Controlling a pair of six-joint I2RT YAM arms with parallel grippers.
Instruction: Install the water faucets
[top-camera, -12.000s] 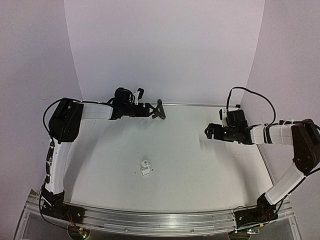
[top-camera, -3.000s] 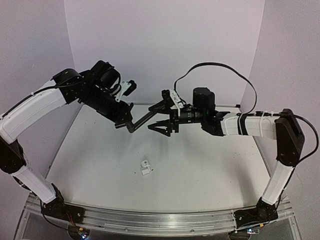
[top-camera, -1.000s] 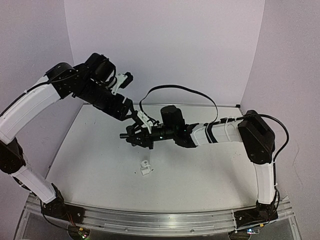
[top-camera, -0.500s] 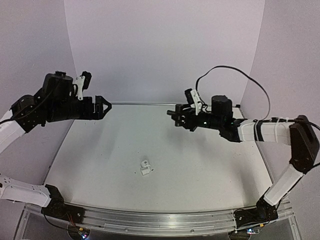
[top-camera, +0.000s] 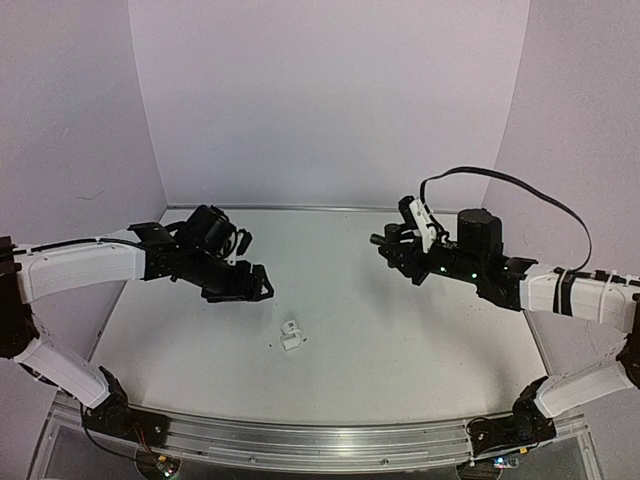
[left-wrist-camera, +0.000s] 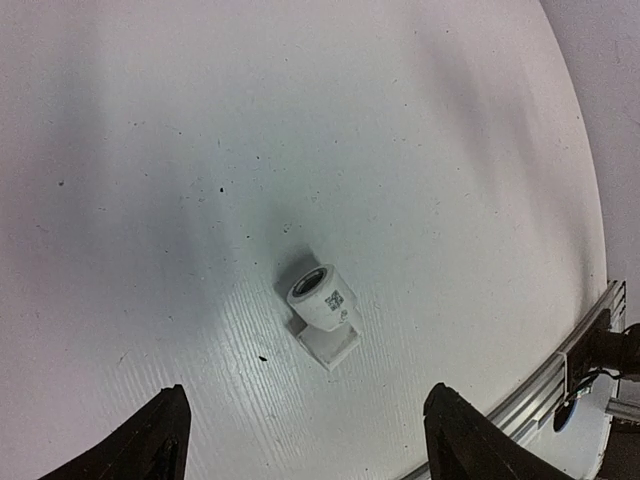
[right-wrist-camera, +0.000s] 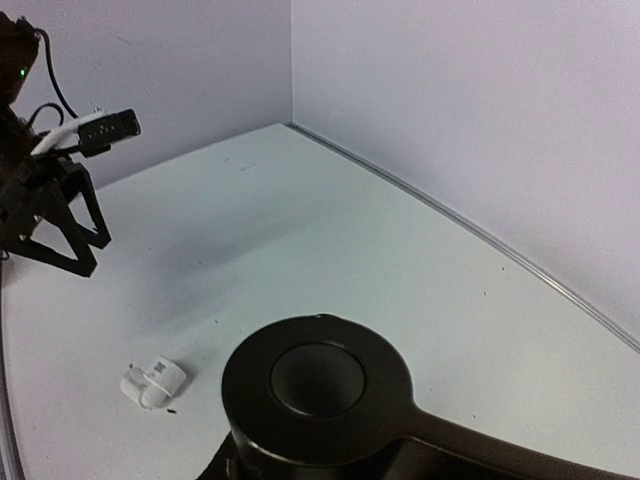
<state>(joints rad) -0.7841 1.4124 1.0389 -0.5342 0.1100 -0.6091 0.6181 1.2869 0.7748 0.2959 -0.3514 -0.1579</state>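
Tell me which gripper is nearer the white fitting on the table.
Left. The left gripper hovers open just behind-left of the white fitting; the right gripper, shut on the black spout, is far off toward the right rear.

The small white blocky plastic fitting (left-wrist-camera: 322, 312) looks smooth and slightly glossy, the white tabletop (left-wrist-camera: 420, 150) matt, finely ribbed and dark-specked, the black round-ended metal spout (right-wrist-camera: 318, 380) smooth with a dull satin sheen, the silver front rail (top-camera: 320, 440) brushed metal.
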